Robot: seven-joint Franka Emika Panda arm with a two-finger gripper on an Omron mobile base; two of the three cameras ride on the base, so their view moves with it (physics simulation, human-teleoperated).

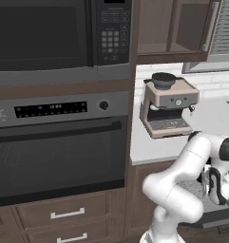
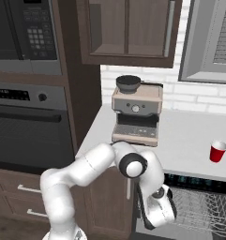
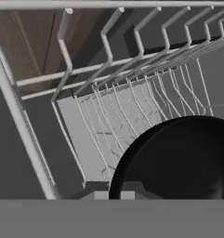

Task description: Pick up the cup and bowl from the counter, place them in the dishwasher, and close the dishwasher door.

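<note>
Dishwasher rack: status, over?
Claw shut, low over the wire rack. Black bowl at the claw; grip unclear. Red cup still on counter. Nothing in the way.

The counter (image 2: 189, 136) was a pale slab over brown cabinets. A coffee machine (image 2: 135, 112) stood at its left end, back against the tiled wall, with a dark bowl (image 2: 128, 83) on top of it. A red cup (image 2: 218, 151) stood upright near the counter's front edge, well apart from the machine to its left.

Glossy white arm (image 2: 86, 171), rounded segments, dark joint caps, black-trimmed white hand (image 2: 159, 209)
</note>
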